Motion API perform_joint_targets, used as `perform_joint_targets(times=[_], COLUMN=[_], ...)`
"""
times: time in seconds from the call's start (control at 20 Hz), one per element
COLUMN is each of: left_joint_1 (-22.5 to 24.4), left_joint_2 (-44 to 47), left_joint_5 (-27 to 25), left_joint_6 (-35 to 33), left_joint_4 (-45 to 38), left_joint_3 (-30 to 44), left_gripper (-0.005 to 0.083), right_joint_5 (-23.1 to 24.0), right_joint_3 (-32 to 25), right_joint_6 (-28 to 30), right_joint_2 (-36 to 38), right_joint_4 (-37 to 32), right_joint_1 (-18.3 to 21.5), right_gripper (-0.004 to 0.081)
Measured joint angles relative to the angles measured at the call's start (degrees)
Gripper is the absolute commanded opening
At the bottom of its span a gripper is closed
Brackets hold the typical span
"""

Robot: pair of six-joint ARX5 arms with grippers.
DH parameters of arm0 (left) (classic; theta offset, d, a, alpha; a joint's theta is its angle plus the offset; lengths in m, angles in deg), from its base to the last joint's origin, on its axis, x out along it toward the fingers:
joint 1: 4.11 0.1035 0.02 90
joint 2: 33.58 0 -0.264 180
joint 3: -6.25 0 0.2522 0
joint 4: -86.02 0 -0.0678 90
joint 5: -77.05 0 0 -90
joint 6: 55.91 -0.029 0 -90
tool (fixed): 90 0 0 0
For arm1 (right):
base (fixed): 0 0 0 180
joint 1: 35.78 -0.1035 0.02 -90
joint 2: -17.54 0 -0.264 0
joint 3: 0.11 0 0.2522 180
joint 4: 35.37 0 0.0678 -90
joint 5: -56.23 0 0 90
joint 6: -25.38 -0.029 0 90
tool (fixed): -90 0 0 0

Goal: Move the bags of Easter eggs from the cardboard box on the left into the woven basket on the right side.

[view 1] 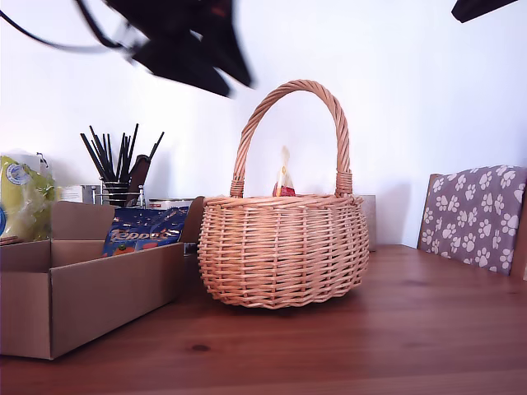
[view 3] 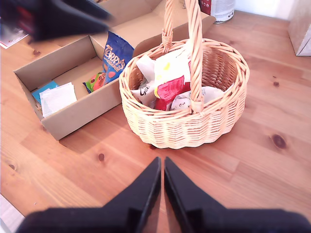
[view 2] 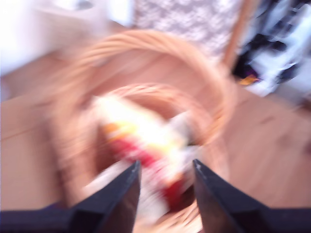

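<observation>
**A:** Where with the bags?

**B:** Found two already inside the woven basket (view 3: 228,97): the cream-and-red bag (view 3: 170,80) propped against the handle (view 3: 194,48), the pale bag (view 3: 192,101) just beside it. Saw the dark blue bag (view 3: 116,54) lying in the cardboard box (view 3: 63,119), leaning on the wall nearest the basket.

**A:** And the fingers?

**B:** Held my first gripper (view 2: 165,167) above the basket, fingers parted and gripping nothing, though badly blurred in its own view. Kept my second gripper (view 3: 162,162) high over the bare worktop (view 3: 252,160), fingers clenched to a sliver, nothing between them.

**A:** Feared what?

**B:** Mostly the handle. Judged it tall and arched right over the drop zone, so easy to clip on any crossing toward the box. Guessed at a light basket, likely to skid or tip if hooked. Worried also about the box's upright flaps, ready to snag on a low approach. Expected the glossy blue bag to slip from a shallow pinch, and noted little slack between it and the wall.

**A:** Room, then?

**B:** Saw box and basket set just beside each other, with hardly a gap. Counted open worktop on the exterior view's right of the basket, up to the cushioned chair (view 1: 473,214). Noted clutter behind the box, a pen holder (view 1: 115,169) among it. Thought the cleanest lane ran high, over the handle, not around it.
</observation>
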Motion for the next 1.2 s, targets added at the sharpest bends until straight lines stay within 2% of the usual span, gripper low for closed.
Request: perform_joint_targets(times=[0.05, 0.15, 0.4, 0.5, 0.55, 0.6, 0.7, 0.75, 0.8, 1.0, 1.2], left_joint_1=[1.64, 5.33, 15.28, 20.0, 22.21, 24.41, 28.06, 29.68, 30.62, 30.21, 29.94], left_joint_2=[0.96, 0.55, -0.17, -0.2, -0.28, -0.48, -0.92, -1.36, -1.9, -6.4, -14.43], left_joint_5=[-0.15, 0.52, 9.57, 14.38, 15.1, 15.63, 18.21, 18.93, 19.21, 21.66, 23.67], left_joint_6=[-2.64, -6.16, -12.33, -22.43, -28.02, -31.95, -36.3, -37.09, -37.9, -40.24, -40.39], left_joint_4=[2.84, 6.36, 5.38, 4.87, 4.81, 3.87, 1.14, -0.61, -2.69, -9.53, -10.49], left_joint_3=[-0.04, 0.04, 4.09, 6.71, 7.1, 7.1, 7.1, 7.1, 7.1, 7.1, 5.09], left_gripper=[-0.0024, -0.0019, -0.0019, -0.0017, 0.001, 0.0107, 0.0554, 0.0708, 0.0746, 0.0745, 0.0745], right_joint_5=[0.0, 0.0, 0.0, 0.0, 0.0, 0.02, 0.0, 0.02, 0.0, 0.02, 0.02], right_joint_3=[0.0, 0.0, 0.0, 0.0, 0.0, 0.0, 0.0, 0.0, 0.0, 0.0, 0.0], right_joint_6=[0.0, -0.02, -0.02, 0.0, 0.0, -0.02, 0.0, -0.02, 0.0, -0.02, 0.0], right_joint_2=[0.0, 0.0, 0.0, 0.0, 0.0, 0.0, 0.0, 0.0, 0.0, 0.0, 0.0], right_joint_4=[0.0, 0.0, 0.0, -0.02, -0.02, -0.07, -0.07, -0.07, -0.11, -0.13, -0.15], right_joint_1=[0.0, 0.0, 0.0, 0.0, 0.0, 0.0, 0.0, 0.0, 0.0, 0.02, 0.0], right_gripper=[-0.0013, -0.0013, -0.0013, -0.0013, -0.0013, -0.0013, -0.0013, -0.0013, -0.0013, -0.0013, -0.0013])
